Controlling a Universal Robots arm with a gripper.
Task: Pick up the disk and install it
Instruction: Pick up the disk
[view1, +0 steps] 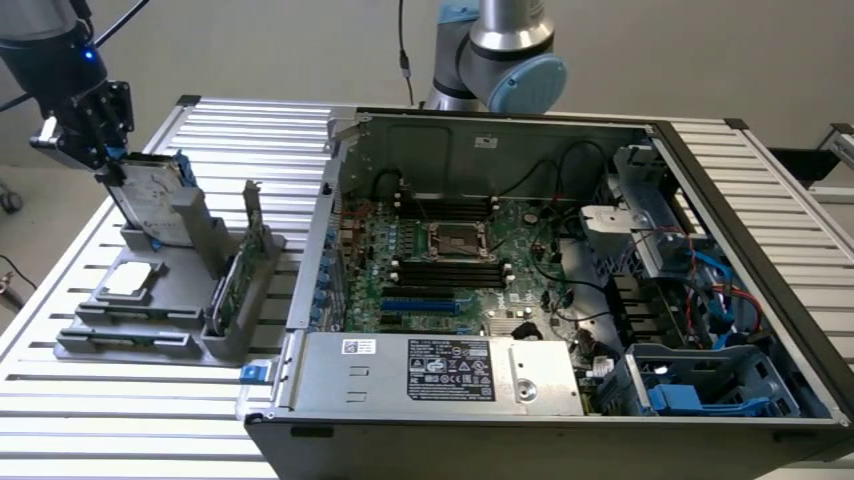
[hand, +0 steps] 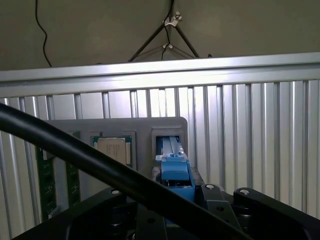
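Observation:
The disk (view1: 150, 195) stands upright and slightly tilted in a slot at the back of the grey holder (view1: 160, 325), at the exterior view's left. It is silver-grey with a blue carrier edge. My gripper (view1: 114, 165) sits on the disk's top end, its jaws shut on it. The wrist view looks down the disk's blue carrier (hand: 175, 170), which runs from between my gripper's jaws (hand: 177, 189) into the holder's slot (hand: 167, 137). The disk's lower end is hidden in the slot.
The holder also carries a small square silver chip (view1: 130, 280), a thin upright green card (view1: 250, 215) and green memory sticks (view1: 227, 290). An open computer case (view1: 561, 290) fills the exterior view's right, with a blue drive bay (view1: 707, 390) in its near corner. A black cable (hand: 75, 155) crosses the wrist view.

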